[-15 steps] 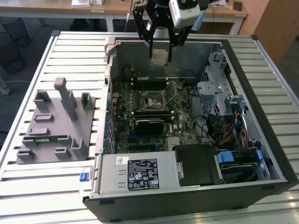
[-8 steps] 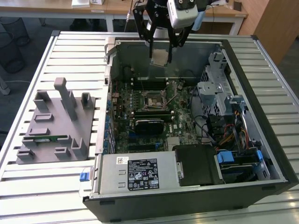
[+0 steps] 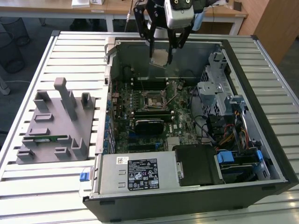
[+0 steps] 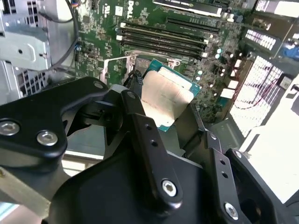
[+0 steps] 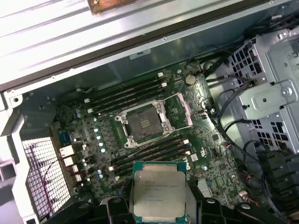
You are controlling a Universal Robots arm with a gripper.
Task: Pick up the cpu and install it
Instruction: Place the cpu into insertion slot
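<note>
My gripper (image 3: 161, 52) hangs over the far part of an open computer case (image 3: 275, 154), shut on the cpu (image 3: 159, 57), a flat square chip with a pale metal top. In the second wrist view the cpu (image 4: 166, 100) sits tilted between the black fingers (image 4: 140, 126). The first wrist view has the cpu (image 5: 159, 191) clamped at both side edges. Below it on the green motherboard (image 3: 121, 126) lies the cpu socket (image 5: 142, 123), its metal frame open and nothing in it. The socket (image 3: 154, 99) is nearer the case middle than the gripper.
Memory slots (image 5: 128, 93) run along both sides of the socket. A drive cage with cables (image 3: 219, 93) fills the exterior view's right of the case. A power supply with a white label (image 3: 140, 173) is at the front. A grey fixture block (image 3: 56, 126) holding a green memory stick (image 3: 46, 138) stands outside.
</note>
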